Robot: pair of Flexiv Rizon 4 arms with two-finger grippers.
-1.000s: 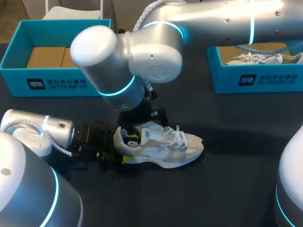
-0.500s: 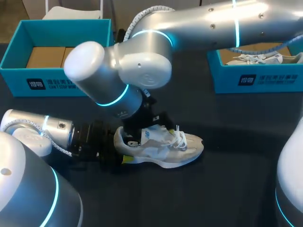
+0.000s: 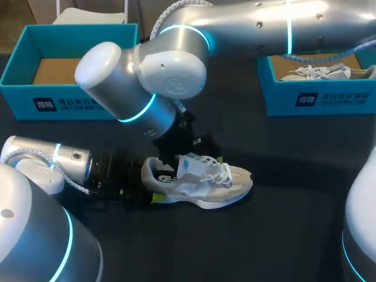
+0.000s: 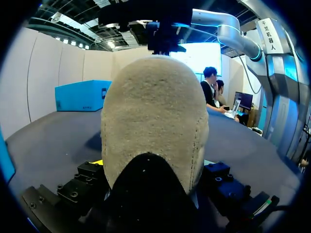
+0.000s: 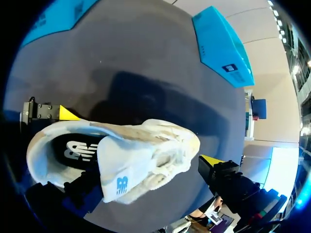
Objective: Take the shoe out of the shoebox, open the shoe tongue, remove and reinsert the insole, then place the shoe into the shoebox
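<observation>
Left gripper point(image 4: 154, 187) clamped on the heel of the shoe point(image 3: 202, 179), upright on the table point(image 3: 294, 235), toe pointing right; right gripper point(image 5: 146, 177) above the raised tongue point(image 5: 119, 165), fingers point(image 5: 212, 161) apparently apart.

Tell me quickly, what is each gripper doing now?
Left gripper: closed on the shoe, at its heel.
Right gripper: open, above the shoe's tongue.

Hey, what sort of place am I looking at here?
Probably a robot lab or demo bench: the left arm and right arm meet at a pale sneaker on a dark table, with a teal left shoebox and right shoebox behind.
</observation>
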